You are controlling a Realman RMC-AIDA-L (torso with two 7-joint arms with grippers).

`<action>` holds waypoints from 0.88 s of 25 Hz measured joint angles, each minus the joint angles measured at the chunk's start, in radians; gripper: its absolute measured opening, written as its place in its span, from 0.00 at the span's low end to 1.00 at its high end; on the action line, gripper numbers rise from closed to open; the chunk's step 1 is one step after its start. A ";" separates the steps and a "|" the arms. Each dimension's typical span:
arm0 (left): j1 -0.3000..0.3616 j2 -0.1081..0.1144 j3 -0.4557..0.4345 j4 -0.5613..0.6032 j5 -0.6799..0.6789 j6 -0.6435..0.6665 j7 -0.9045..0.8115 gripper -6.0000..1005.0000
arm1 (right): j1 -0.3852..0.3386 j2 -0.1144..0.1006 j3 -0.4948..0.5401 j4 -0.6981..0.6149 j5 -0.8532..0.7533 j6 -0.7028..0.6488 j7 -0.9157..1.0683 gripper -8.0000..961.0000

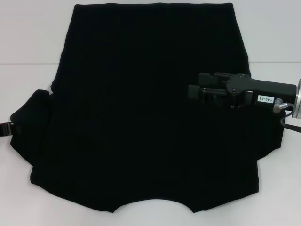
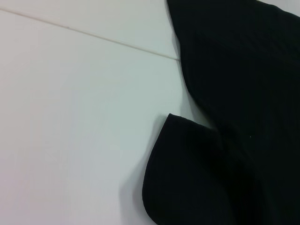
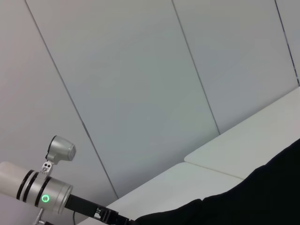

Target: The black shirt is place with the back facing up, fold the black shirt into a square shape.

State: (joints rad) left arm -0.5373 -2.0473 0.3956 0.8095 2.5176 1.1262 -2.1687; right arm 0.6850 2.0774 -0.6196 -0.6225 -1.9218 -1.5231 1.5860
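The black shirt lies spread across the white table, its right sleeve apparently folded inward. The right gripper hovers sideways above it, fingers seemingly open and empty. The left gripper moves at the left sleeve, finger state indiscernible.

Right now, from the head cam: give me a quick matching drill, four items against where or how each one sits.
Items:
1. black shirt
2. right hand
3. left hand
4. table

Descriptions:
A. only just showing at the view's left edge, beside the sleeve that sticks out
B. white surface under everything
C. spread out, plain side up, no lettering showing
D. over the shirt's right part, pointing toward the robot's left

Pairs: 1-C, 2-D, 3-A, 4-B
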 joint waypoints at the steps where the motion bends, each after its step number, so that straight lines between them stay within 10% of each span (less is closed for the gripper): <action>1: 0.000 0.000 -0.002 0.001 0.002 0.000 0.000 0.01 | 0.000 0.001 0.000 0.000 0.000 0.000 0.000 0.81; 22: 0.017 0.001 -0.063 0.029 0.027 -0.009 -0.022 0.01 | 0.008 0.004 0.002 -0.005 0.013 0.026 0.000 0.81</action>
State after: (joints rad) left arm -0.5203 -2.0461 0.3331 0.8381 2.5448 1.1172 -2.1906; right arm 0.6927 2.0813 -0.6181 -0.6274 -1.9085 -1.4972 1.5860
